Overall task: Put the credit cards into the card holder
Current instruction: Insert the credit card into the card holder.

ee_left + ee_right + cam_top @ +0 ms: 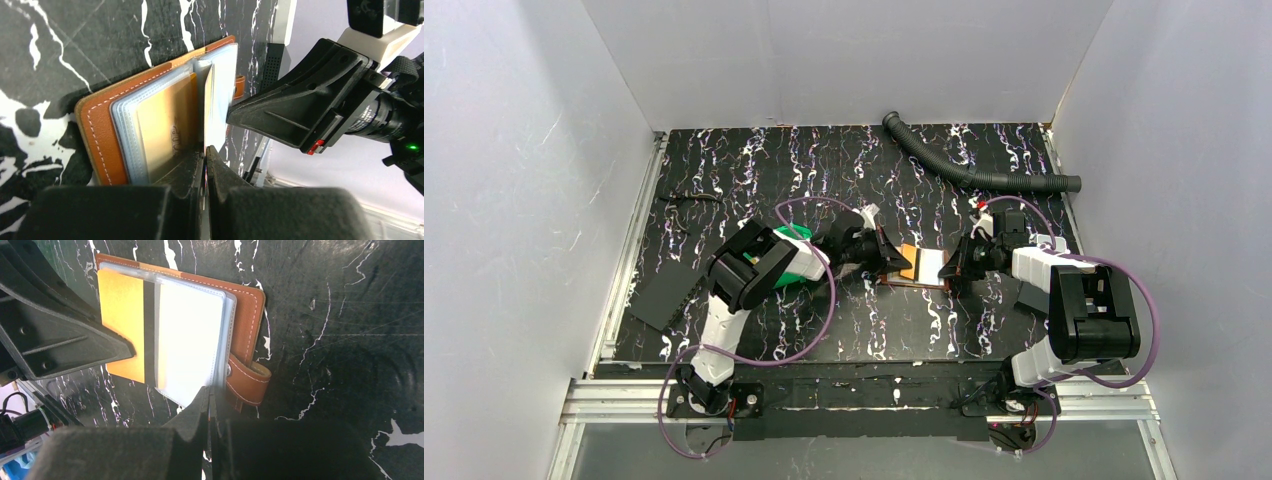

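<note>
Left tool pinches an orange card between fingers pressed flat together; the left wrist view shows the card edge-on, standing upright over the fold of the card holder, and the right wrist view shows its face with the black stripe. Right tool is likewise pressed together, its tips meeting the near edge of a clear sleeve leaf just beside the snap tab; we cannot tell whether the leaf is nipped or only pinned down. The card holder lies open on the bench midway between the arms, and a gold card already sits in a sleeve on the page nearer the left arm. We judge the step in hand to be insertion of the orange card into a sleeve pocket, with the right tool steadying the holder. The next move calls for sliding the card, whose leading edge is already inside the pocket mouth, further in without buckling the soft plastic. Clearance is the chief constraint: both tools work close together over the holder, so a sideways correction risks contact. A green bin stands just behind the left tool, under that arm; a ribbed hose and a black sheet lie well apart and obstruct nothing.
</note>
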Tool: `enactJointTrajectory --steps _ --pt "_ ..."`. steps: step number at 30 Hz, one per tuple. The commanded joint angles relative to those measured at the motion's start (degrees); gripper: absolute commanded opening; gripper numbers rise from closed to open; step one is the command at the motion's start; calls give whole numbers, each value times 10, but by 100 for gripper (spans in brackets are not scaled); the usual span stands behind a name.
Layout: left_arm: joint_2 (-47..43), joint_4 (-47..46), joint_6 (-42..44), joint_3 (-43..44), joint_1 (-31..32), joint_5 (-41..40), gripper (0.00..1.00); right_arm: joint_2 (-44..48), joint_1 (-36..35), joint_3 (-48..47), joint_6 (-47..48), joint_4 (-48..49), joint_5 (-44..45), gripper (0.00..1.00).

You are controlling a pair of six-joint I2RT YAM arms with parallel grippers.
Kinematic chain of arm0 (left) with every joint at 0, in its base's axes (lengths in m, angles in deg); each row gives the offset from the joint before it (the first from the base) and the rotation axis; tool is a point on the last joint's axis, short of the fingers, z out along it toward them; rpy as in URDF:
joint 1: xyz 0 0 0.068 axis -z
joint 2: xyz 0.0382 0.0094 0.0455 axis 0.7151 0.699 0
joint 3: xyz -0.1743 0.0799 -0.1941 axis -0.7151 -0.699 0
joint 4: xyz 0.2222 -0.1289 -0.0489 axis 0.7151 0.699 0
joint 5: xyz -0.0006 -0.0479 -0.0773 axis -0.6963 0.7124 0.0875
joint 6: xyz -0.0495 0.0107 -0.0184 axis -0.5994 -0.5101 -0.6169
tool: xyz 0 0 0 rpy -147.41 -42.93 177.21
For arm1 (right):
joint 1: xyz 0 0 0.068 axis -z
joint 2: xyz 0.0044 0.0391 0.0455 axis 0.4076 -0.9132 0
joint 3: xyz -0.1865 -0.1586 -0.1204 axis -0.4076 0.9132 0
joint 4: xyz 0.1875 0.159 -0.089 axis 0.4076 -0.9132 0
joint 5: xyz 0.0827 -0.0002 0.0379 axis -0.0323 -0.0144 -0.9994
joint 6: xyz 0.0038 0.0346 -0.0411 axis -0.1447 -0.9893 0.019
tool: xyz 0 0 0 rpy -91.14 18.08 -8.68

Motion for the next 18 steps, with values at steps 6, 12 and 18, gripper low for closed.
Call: enactJointTrajectory --steps 6,12,18 --pt "-9 60 143 25 -3 10 0 -13 -3 3 7 -9 -2 7" --pt "-6 61 153 27 -2 8 0 -12 -3 3 7 -9 -2 7" --pt "-4 42 90 18 19 -27 0 -8 -2 4 -3 -2 -7 7"
